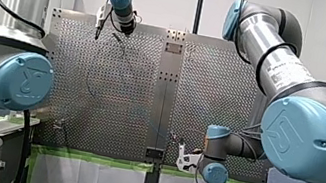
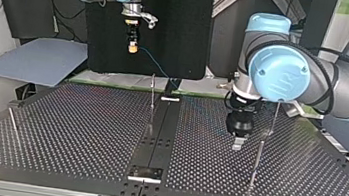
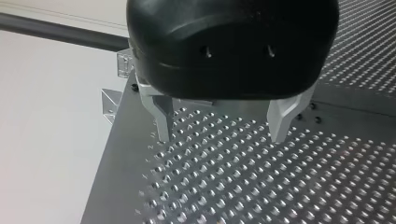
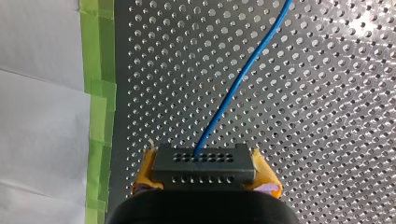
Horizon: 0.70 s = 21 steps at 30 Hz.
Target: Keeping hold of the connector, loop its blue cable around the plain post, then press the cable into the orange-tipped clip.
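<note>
My right gripper [image 2: 132, 47] hangs high at the view's left, yellow pads closed on the connector [image 2: 131, 51], which I can barely make out. Blue cable [image 2: 152, 63] slopes from it toward the perforated table [image 2: 82, 132]. My left gripper [image 2: 237, 145] sits low over the table, thin post [image 2: 257, 158] just beside it. Second post [image 2: 151, 103] near the centre seam.
</note>
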Each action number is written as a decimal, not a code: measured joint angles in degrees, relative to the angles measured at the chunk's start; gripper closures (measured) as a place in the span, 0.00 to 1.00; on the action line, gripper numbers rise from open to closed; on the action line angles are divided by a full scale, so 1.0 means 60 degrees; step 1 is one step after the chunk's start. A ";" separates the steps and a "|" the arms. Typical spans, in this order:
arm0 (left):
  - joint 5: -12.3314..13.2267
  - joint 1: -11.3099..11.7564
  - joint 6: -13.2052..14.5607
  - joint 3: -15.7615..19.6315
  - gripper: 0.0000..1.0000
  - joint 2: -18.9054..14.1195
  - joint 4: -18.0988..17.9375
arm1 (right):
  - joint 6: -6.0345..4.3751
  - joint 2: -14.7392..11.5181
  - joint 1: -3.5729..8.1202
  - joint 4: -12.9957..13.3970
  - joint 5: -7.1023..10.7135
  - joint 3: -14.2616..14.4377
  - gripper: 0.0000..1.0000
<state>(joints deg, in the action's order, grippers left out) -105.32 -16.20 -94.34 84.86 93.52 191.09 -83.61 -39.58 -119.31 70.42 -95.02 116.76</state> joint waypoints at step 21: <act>-0.1889 -0.0749 0.1539 -0.0144 0.01 0.1634 -0.1697 | 0.0001 0.0001 -0.0025 0.0000 0.0000 -0.0024 1.00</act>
<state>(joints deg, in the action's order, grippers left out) -116.65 -20.69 -85.11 84.00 103.32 180.91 -83.60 -39.58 -119.46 70.41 -95.02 116.62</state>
